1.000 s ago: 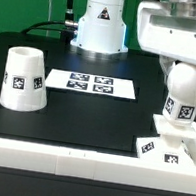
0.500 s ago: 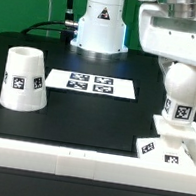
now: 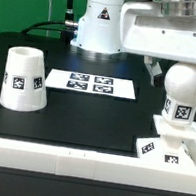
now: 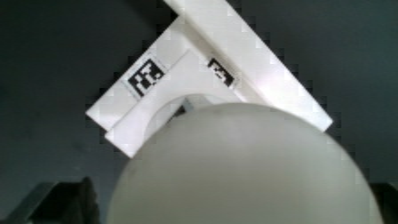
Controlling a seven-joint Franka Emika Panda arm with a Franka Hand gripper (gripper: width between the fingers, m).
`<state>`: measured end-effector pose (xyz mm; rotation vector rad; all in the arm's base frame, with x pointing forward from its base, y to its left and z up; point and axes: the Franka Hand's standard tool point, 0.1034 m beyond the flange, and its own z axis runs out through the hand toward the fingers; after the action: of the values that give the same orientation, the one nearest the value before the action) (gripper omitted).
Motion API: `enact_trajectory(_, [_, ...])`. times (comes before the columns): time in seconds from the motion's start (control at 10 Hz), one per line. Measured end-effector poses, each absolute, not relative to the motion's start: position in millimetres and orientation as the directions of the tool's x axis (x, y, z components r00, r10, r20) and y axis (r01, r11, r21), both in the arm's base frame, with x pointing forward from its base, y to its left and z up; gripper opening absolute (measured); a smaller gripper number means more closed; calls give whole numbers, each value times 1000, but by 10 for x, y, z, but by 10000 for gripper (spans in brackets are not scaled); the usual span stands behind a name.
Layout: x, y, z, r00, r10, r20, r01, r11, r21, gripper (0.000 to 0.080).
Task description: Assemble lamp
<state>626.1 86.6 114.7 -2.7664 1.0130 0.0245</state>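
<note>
The white bulb (image 3: 182, 98) stands upright on the flat square base (image 3: 170, 149) at the exterior view's right front. My gripper (image 3: 181, 67) hangs over the bulb's ball head. One dark finger (image 3: 149, 65) shows apart from the bulb on its left, so the jaws look open and hold nothing. In the wrist view the ball head (image 4: 231, 165) fills the near part, the tagged base (image 4: 178, 80) lies beyond it, and one dark finger (image 4: 63, 200) stands beside the head. The tapered shade (image 3: 23, 77) stands on the table at the exterior view's left.
The marker board (image 3: 91, 83) lies flat between the shade and the bulb. The robot's white pedestal (image 3: 100, 31) stands at the back. A white rail (image 3: 67, 160) runs along the table's front edge.
My hand has shifted and tilted toward the exterior view's left above the bulb, and a finger now shows beside the bulb's head. The bulb has shifted slightly left; base and shade have not moved.
</note>
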Motion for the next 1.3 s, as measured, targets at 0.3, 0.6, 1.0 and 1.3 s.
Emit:
enact_trajectory(0.3, [6259, 857, 1156, 915, -402, -26, -400, -900, -172, 699])
enact_trajectory(0.6, [6283, 900, 1194, 995, -86, 43, -81, -991, -110, 699])
enact_trajectory(1.0, [6289, 895, 1175, 972, 221, 82, 228, -970, -90, 699])
enact_trajectory(1.3, [6286, 886, 1165, 916, 391, 95, 398, -914, -73, 699])
